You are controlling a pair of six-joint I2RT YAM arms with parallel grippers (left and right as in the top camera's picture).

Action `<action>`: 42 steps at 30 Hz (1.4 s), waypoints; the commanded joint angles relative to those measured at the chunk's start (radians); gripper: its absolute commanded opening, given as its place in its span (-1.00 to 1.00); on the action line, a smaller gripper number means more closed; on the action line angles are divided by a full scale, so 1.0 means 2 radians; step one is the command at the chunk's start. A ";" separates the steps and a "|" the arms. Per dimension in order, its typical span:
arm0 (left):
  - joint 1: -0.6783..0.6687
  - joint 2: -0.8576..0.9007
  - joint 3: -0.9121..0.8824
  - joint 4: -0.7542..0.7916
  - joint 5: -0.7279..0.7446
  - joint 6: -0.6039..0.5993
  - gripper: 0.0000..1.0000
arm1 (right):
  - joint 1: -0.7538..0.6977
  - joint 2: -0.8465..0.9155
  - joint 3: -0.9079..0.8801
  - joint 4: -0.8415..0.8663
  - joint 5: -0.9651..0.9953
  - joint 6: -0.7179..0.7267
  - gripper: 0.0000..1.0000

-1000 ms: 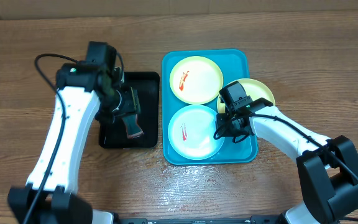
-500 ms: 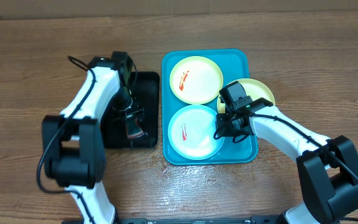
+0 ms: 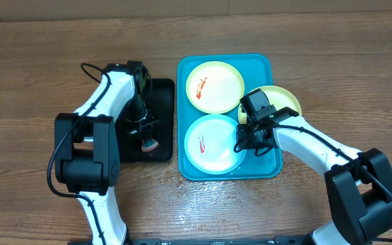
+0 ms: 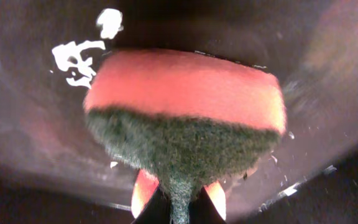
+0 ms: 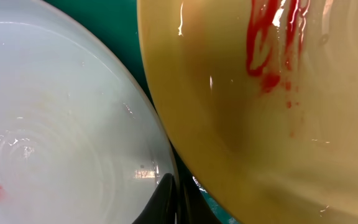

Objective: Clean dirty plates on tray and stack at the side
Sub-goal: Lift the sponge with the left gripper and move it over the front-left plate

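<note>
Beside the right tool lies a smeared plate.

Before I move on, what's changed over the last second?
The left arm folded in toward the black tray, so the left gripper now points down, pinching the sponge. The right gripper, plates and turquoise tray stayed put.

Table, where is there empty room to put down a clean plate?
Bare wood lies on the table left of the black tray, along the far edge behind both trays, and right of the rightmost plate. Crowded: the blue tray holds three plates, and the left end effector pinches a sponge over the black tray.
</note>
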 commanded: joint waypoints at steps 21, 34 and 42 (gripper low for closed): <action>-0.034 -0.029 0.075 -0.014 -0.072 0.067 -0.92 | -0.001 -0.002 -0.003 0.010 0.044 0.027 -0.92; -0.182 -0.018 0.105 0.028 0.068 0.012 -0.92 | -0.001 -0.002 -0.003 0.010 0.044 0.025 -0.92; -0.211 0.032 0.099 0.102 0.141 -0.035 -0.92 | -0.001 -0.002 -0.003 0.010 0.044 0.025 -0.92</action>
